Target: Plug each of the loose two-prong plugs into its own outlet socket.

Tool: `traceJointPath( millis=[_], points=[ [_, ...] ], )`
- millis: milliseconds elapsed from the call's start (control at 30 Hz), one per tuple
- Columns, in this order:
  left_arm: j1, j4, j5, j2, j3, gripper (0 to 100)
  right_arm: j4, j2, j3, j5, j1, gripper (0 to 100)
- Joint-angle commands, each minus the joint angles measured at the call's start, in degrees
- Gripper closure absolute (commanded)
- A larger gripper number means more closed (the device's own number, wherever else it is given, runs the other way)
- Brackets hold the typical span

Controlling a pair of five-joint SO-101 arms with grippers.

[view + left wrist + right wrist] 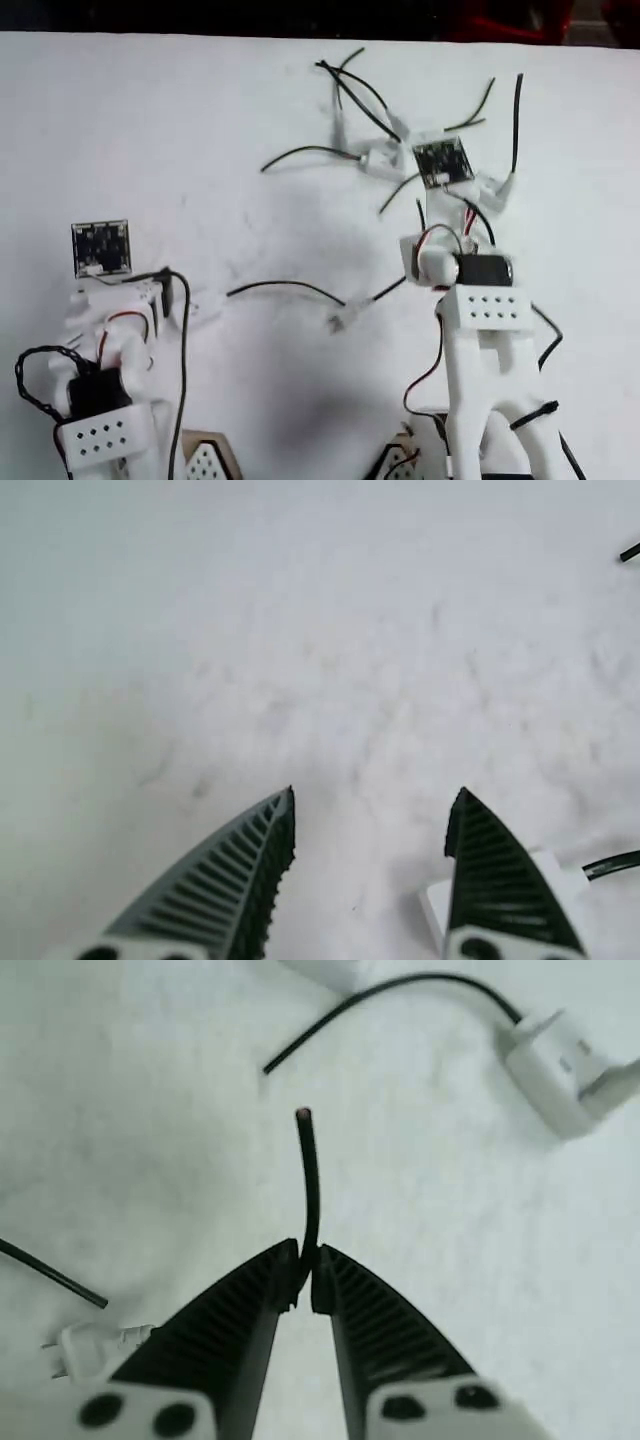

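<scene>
Bare white table (300,630) lies open ahead of my left pincer (375,792); a white plug (570,875) sits just beside one finger. My right pincer (307,1250) pinches a black cable (309,1175) running ahead; a white connector (550,1060) lies beyond it

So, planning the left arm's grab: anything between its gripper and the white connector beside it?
Nothing visible does. The white connector lies on the table right beside one finger of the open left gripper, outside its gap.

Surroundings: table and backdrop
We see a white table (200,120) covering the view; beyond its far edge lies a dark strip (200,15) with a red object (520,20).
</scene>
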Motion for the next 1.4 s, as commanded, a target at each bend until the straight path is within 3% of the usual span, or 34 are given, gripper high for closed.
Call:
traceJointPath(
  millis=[0,433,600,733,967,1133,1367],
  points=[
    [-0.2,-1.2,0.4,-0.7,-0.4,75,0.0,-1.0,-8.3,3.8,0.1,98.1],
    [-0.2,-1.2,0.4,-0.7,-0.3,75,0.3,31.7,-35.9,4.5,-0.2,96.7],
    [-0.2,-1.2,0.4,-0.7,-0.3,75,8.7,35.4,-42.8,2.1,-1.5,82.3],
    [-0.2,-1.2,0.4,-0.7,-0.3,75,17.2,32.7,-46.2,-2.4,-2.9,82.4],
    [-0.2,-1.2,0.4,-0.7,-0.3,75,27.7,30.0,-42.3,-11.8,-6.8,86.1],
    [-0.2,-1.2,0.4,-0.7,-0.3,75,21.8,30.1,-32.7,-20.8,-8.4,86.1],
    [-0.2,-1.2,0.4,-0.7,-0.3,75,13.6,30.2,-24.4,-26.5,-9.1,86.1]
  ],
)
